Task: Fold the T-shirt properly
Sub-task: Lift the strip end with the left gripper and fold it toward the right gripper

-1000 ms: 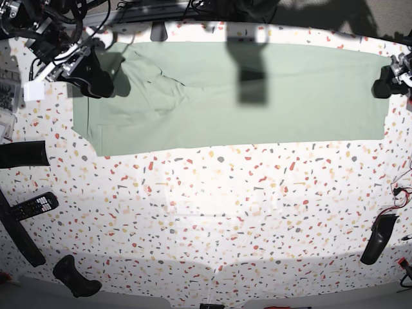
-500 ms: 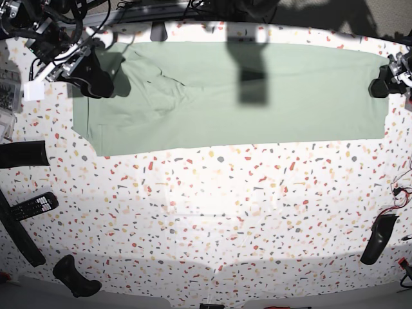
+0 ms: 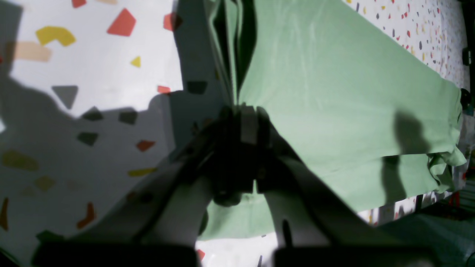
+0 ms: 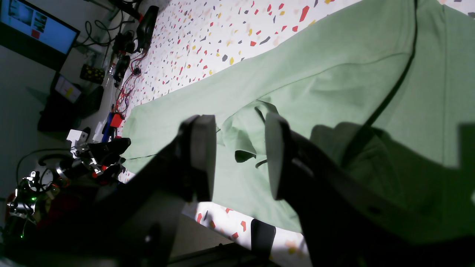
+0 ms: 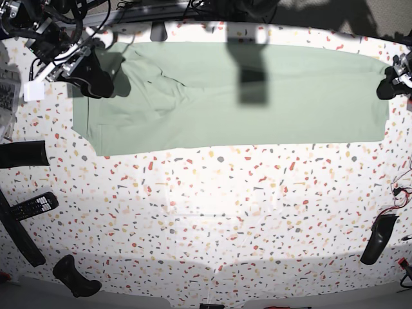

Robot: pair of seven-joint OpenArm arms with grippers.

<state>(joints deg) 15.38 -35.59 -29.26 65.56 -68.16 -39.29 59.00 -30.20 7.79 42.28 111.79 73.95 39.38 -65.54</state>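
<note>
At the T-shirt's [image 5: 232, 96] hem end, I am pinching its edge with the left gripper [image 3: 243, 122], jaws pressed together; its long axis is stretching away toward the collar end, where my right gripper [image 4: 239, 155] is hovering spread above the cloth.

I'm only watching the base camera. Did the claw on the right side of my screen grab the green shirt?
Observer: Yes. In the left wrist view the left gripper is shut on the edge of the T-shirt.
Operator: Is the shirt bunched there?
Observer: Folds of cloth run up from the pinch, with dark gaps between the layers.
Operator: And the other claw?
Observer: The right gripper is open, jaws apart over a raised wrinkle, holding nothing.
Operator: Anything off the table?
Observer: A lit monitor shows in the right wrist view.
</note>
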